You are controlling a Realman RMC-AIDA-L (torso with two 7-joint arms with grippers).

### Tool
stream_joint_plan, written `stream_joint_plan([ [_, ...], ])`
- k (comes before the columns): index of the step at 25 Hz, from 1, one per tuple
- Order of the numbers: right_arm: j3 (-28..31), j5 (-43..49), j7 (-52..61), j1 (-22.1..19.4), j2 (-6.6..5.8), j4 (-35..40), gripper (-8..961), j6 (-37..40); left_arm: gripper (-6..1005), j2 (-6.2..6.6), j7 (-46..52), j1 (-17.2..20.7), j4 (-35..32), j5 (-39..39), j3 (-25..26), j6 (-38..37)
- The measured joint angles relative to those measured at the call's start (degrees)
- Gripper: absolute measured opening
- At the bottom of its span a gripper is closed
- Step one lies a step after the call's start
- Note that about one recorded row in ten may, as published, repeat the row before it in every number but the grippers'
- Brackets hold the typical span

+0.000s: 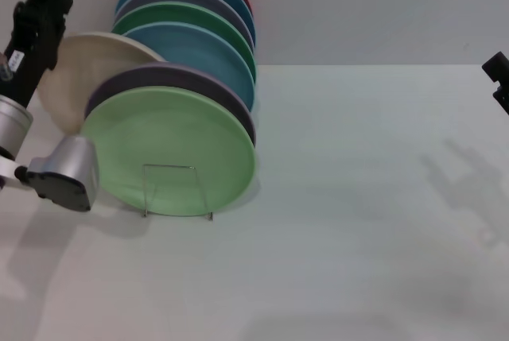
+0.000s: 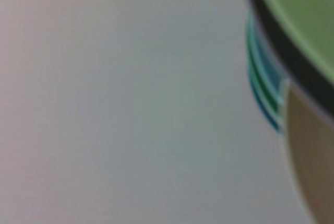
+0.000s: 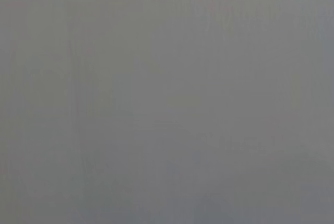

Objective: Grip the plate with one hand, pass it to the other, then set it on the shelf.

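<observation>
The left arm [image 1: 24,79] enters at the far left of the head view, its dark gripper rising toward the top corner and a silver joint housing [image 1: 67,172] bent low beside it. The left gripper's fingers can be made out near the top-left corner of the head view. The right arm is nearly out of the head view: only a small dark part of the right gripper [image 1: 499,77] shows at the far right edge, held high.

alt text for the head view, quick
A pale green plate stands at the front of a row of colored plates in a wire rack on a white table. The left gripper is beside the row, the right gripper at the far edge.
</observation>
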State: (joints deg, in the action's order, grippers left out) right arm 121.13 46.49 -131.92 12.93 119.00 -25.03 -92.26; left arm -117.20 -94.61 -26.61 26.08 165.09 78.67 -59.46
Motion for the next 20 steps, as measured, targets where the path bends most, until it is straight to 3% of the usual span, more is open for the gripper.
stream_joint_plan([
  [5,0.63,0.0,-0.01,0.09,-0.03,0.03,652,0.06,333,-0.6,0.77,2.1,5.97,0.32,0.88,-0.07],
  [8,0.79,-0.01,-0.6,0.0,0.04,0.13,652,0.07,331,-0.92,7.59,4.0,10.03,0.06,4.21,-1.83],
  [9,0.79,-0.07,-0.98,-0.18,0.1,0.15,653,0.01,331,-1.11,17.2,6.3,13.02,-0.13,7.04,-5.27],
  [10,0.79,-0.07,-0.98,-0.18,0.1,0.15,653,0.01,330,-1.11,17.2,6.3,13.02,-0.13,7.04,-5.27],
  [13,0.93,-1.0,-2.88,-0.62,0.3,0.4,653,-0.4,336,-1.06,37.8,11.39,17.45,-0.78,9.64,-9.23],
  [15,1.08,-1.42,-3.66,-0.64,0.39,0.66,654,-0.47,343,-0.98,57.59,14.92,18.64,-1.32,11.84,-10.51],
  [18,1.38,-3.75,-6.94,-0.74,0.63,2.31,654,-1.15,398,-0.92,81.36,16.92,13.15,-1.68,14.98,-13.79],
  [19,1.38,-6.0,-8.96,-0.76,0.78,3.71,654,-1.42,424,-0.95,91.52,16.68,7.59,-1.82,16.69,-15.67],
  [20,1.38,-6.0,-8.96,-0.76,0.78,3.71,655,-1.42,450,-0.95,91.52,16.68,7.59,-1.82,16.69,-15.67],
])
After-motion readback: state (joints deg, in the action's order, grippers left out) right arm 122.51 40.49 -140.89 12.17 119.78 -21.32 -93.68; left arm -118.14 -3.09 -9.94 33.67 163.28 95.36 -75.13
